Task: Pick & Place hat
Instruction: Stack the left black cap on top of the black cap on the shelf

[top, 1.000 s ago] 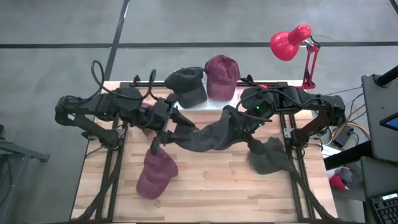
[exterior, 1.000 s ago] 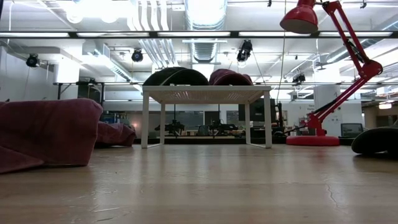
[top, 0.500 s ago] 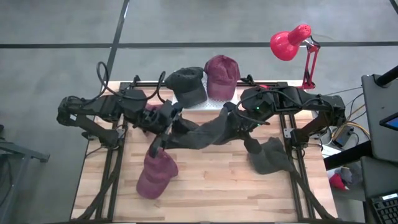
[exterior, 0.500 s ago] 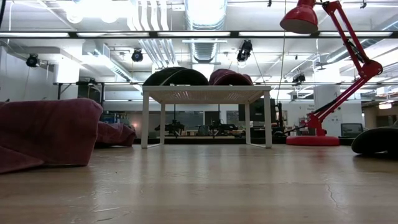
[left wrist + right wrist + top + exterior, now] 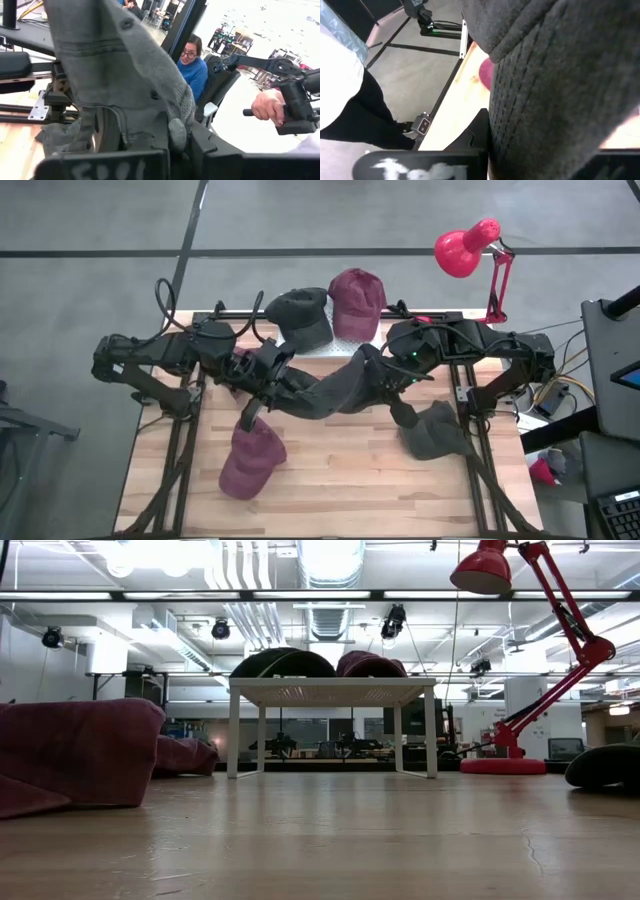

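A dark grey hat (image 5: 325, 390) hangs stretched between my two grippers above the middle of the table. My left gripper (image 5: 287, 383) is shut on its left end and my right gripper (image 5: 375, 377) on its right end. The hat's crown, with its top button, fills the left wrist view (image 5: 115, 75). Its stitched cloth fills the right wrist view (image 5: 560, 75). The low view shows neither the grippers nor this hat. My left gripper pinches the crown's cloth (image 5: 176, 131) between its two fingers, coming from the table's left. The crown's button and eyelets lie beyond the fingers. The hat is clear of the table. My right gripper pinches the hat's stitched part (image 5: 520, 130) between its two fingers, coming from the table's right. The cloth covers the place of contact. That end is lifted clear too.
A white rack (image 5: 320, 345) at the far edge carries a dark grey hat (image 5: 300, 317) and a maroon hat (image 5: 357, 300). Another maroon hat (image 5: 250, 462) lies near left on the table, and another dark grey hat (image 5: 437, 432) lies at the right. A red lamp (image 5: 470, 245) stands far right.
Both grippers have moved only a little. The hat's middle still sags between them.
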Tool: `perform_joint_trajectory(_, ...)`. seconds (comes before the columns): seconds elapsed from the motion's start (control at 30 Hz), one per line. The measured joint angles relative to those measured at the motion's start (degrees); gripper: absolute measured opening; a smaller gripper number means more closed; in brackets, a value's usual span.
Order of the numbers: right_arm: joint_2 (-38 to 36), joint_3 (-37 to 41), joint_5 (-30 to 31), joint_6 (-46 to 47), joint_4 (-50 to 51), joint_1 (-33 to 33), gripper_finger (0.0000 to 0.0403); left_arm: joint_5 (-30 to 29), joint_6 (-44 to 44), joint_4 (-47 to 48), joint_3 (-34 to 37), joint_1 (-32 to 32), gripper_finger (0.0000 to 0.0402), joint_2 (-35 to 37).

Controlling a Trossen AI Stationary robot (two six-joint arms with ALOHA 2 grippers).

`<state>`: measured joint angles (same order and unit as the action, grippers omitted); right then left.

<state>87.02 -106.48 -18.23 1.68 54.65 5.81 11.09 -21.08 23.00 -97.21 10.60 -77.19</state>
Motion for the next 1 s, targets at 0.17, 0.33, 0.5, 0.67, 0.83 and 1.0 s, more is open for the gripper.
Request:
perform_joint_trajectory(0.17, 0.3, 0.2, 0.5, 0.1, -0.2, 0.0, 0.0027, 0.7, 0.0, 0.3, -1.2, -1.4, 0.0024, 0.1)
perform_joint_trajectory(0.33, 0.4, 1.8, 5.5, -1.1, -0.4, 0.0, 0.0075, 2.8, 0.0, 0.5, -1.7, -2.9, 0.0020, 0.1)
perform_joint_trajectory(0.5, 0.4, 4.6, 9.6, -4.2, -0.2, -0.3, 0.0121, 3.8, 0.7, 3.4, -1.7, -4.2, 0.0020, 0.0)
perform_joint_trajectory(0.67, 0.4, 7.8, 9.4, -5.1, 0.2, -0.5, 0.0151, 7.1, 0.9, 3.8, -1.7, -5.7, 0.0020, 0.1)
perform_joint_trajectory(0.83, 0.2, 12.1, 9.0, -6.1, 2.2, -0.7, 0.0168, 9.4, 1.5, 6.1, -1.7, -8.4, 0.0020, 1.1)
perform_joint_trajectory(1.0, -1.7, 19.1, 3.9, -4.2, -0.4, -1.8, 0.0176, 10.9, 3.0, 9.4, -1.7, -13.2, 0.0020, 2.6)
